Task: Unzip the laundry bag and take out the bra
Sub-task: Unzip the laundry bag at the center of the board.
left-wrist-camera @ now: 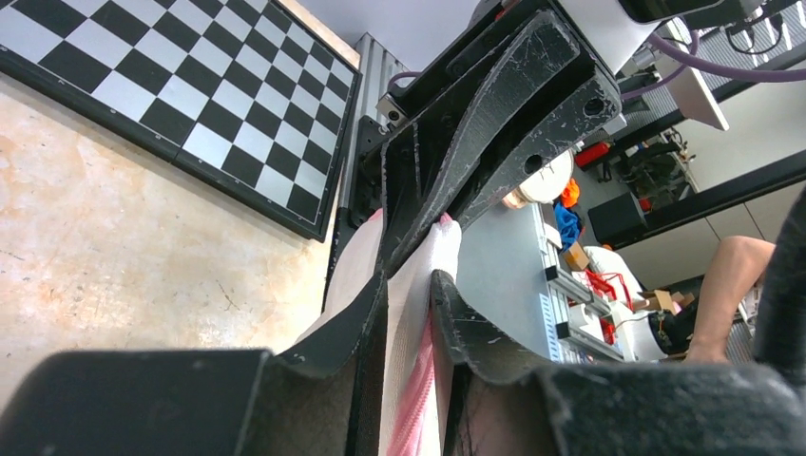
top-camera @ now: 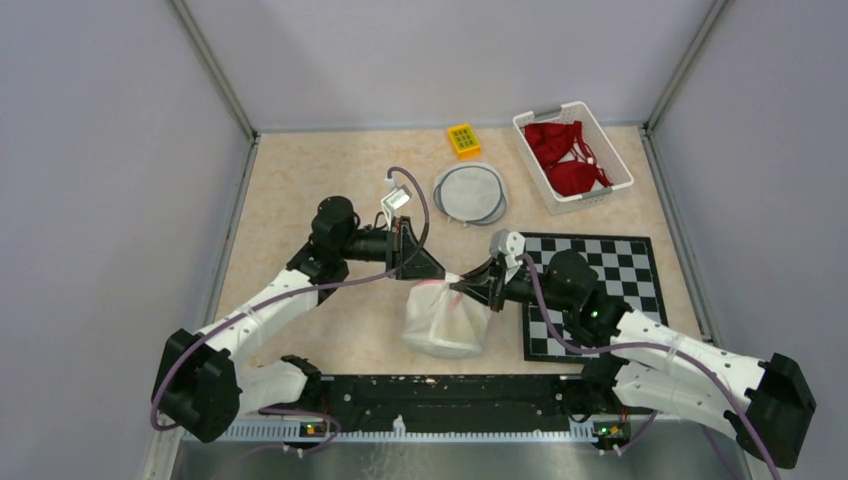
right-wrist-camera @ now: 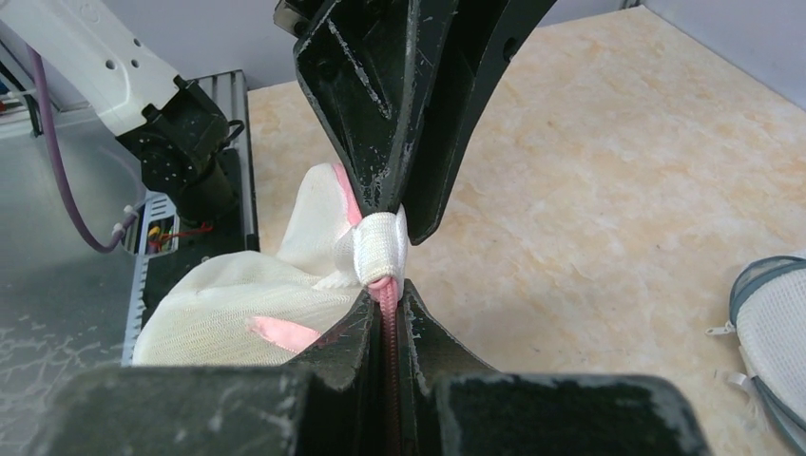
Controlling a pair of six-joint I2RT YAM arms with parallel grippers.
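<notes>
The white mesh laundry bag (top-camera: 445,322) hangs between both arms just in front of the bases, its top edge raised. My left gripper (top-camera: 438,271) (left-wrist-camera: 411,281) is part open around the white fabric (left-wrist-camera: 420,304) beside the pink zipper (left-wrist-camera: 416,418). My right gripper (top-camera: 467,288) (right-wrist-camera: 385,291) faces it tip to tip, shut on the pink zipper tape (right-wrist-camera: 388,318) just below a white elastic tab (right-wrist-camera: 380,245). A pink patch (right-wrist-camera: 280,331) shows on the mesh. The bra is hidden.
A white basket (top-camera: 606,145) with red garments (top-camera: 565,155) stands at the back right. A flat round mesh bag (top-camera: 470,193) and a yellow block (top-camera: 463,139) lie at the back middle. A checkerboard mat (top-camera: 625,268) lies under the right arm.
</notes>
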